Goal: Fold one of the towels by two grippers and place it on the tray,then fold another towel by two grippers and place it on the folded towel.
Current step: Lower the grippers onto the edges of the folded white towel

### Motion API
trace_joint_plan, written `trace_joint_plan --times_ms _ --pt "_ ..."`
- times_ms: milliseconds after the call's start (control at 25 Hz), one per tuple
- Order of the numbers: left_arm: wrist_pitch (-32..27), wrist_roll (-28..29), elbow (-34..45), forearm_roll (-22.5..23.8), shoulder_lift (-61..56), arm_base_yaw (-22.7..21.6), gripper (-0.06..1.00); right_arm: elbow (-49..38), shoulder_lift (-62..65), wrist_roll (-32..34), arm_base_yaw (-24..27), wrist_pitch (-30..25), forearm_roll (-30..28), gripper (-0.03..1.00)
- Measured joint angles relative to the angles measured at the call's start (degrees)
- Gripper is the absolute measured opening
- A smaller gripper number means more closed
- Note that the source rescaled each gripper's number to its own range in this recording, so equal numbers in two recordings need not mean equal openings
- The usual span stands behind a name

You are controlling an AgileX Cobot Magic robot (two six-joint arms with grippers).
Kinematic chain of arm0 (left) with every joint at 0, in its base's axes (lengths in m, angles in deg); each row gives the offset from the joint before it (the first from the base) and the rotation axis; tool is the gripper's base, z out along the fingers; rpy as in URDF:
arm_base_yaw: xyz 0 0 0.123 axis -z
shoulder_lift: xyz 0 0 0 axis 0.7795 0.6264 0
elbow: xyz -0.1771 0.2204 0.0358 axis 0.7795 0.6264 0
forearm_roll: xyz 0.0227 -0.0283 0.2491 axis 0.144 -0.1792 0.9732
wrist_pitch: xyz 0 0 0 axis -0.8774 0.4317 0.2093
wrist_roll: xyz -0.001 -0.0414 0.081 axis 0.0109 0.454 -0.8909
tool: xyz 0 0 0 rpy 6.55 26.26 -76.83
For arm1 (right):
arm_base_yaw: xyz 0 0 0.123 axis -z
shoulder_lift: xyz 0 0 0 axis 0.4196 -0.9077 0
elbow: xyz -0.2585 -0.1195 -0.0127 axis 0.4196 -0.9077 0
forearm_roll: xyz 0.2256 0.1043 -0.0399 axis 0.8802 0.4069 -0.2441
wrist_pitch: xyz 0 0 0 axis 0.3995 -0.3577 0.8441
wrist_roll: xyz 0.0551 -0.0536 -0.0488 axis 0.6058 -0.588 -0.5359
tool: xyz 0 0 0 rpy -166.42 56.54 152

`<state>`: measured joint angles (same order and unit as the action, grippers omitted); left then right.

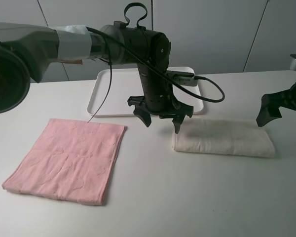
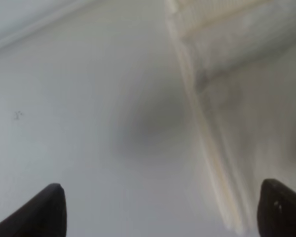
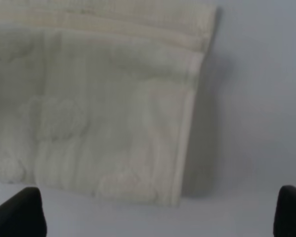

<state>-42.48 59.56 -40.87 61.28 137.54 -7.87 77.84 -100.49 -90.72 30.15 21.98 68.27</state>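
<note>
When reading from the left across the white table (image 1: 187, 207): first, light pink towel (image 1: 69, 160), spread flat in a single layer, unfolded, well apart from both claws. Behind it and a little to the right, white tray (image 1: 101, 96), set at the back of the table, partly hidden by the left arm (image 1: 148, 49). Then left gripper (image 1: 162, 118), pointed down just in front of the tray, jaws spread wide, clamped on nothing; in the left wrist view, black fingertips (image 2: 39, 212) far apart with the towel's hem running between them. Just below and to the right, cream-white towel (image 1: 224, 138), folded into a long band, lying on the table near the tray's right front corner, not on the tray. Last, right gripper (image 1: 282, 118), raised just beyond the right end of the cream-white towel, jaws likewise wide apart and holding nothing; in the right wrist view, folded corner of the towel seen below between the tips, no contact visible.
</note>
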Motion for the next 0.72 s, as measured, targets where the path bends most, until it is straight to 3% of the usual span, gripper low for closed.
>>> trace_joint_plan --times_ms 480,640,720 --pt "3.0 3.1 -1.1 1.6 0.3 0.0 0.98 0.0 -3.4 0.4 0.0 -0.4 -1.1 1.0" --pt "-3.2 1.9 -6.5 1.3 4.5 0.0 0.84 1.0 -3.4 0.4 0.0 -1.5 -1.1 1.0" --pt "-5.9 1.0 -9.6 -0.2 7.0 0.0 0.83 1.1 -3.4 0.4 0.0 -1.9 -1.2 1.0"
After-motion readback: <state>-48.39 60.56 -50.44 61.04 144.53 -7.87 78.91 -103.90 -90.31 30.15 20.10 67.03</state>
